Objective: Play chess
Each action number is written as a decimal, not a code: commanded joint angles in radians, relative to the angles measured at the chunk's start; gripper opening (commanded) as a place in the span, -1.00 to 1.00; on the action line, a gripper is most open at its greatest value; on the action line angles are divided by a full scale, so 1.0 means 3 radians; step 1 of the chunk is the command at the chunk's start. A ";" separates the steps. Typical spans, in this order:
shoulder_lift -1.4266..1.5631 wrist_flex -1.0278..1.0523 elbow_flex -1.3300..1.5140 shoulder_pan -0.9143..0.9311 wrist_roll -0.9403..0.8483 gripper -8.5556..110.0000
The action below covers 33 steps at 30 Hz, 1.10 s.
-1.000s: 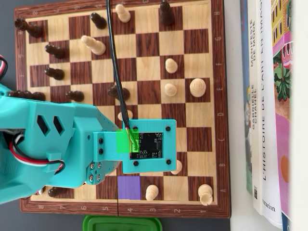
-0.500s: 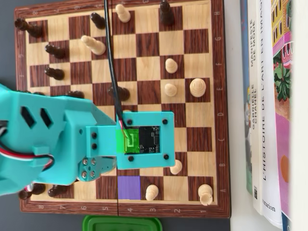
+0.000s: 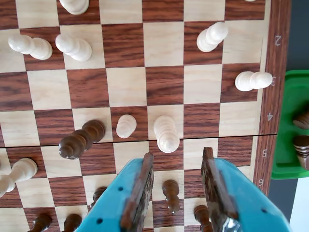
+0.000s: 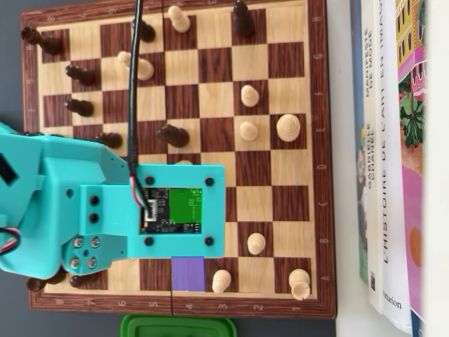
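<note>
Wrist view shows the end effector (image 3: 177, 166) with jaws apart and empty above the chessboard (image 3: 166, 43), a white piece (image 3: 166, 133) just ahead between them. Overhead view shows the teal arm (image 4: 70, 203) covering the chessboard's lower-left area, with a purple-marked square (image 4: 188, 274) near the bottom edge.

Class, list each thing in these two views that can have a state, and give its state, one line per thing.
claw: open, empty, above the board
white piece: upright, just ahead of the claw
dark piece: upright, on its square
green box: open, dark pieces inside
books: closed, lying beside the board
purple square: bare
</note>
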 commanded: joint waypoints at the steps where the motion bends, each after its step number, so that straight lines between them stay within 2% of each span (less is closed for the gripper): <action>1: 0.0297 -0.0005 0.0005 0.0020 0.0026 -0.60; 25: 0.2357 -0.0066 0.1595 -0.0056 0.0005 -0.60; 33: 0.2930 -0.0562 0.2332 -0.0343 0.0031 -0.60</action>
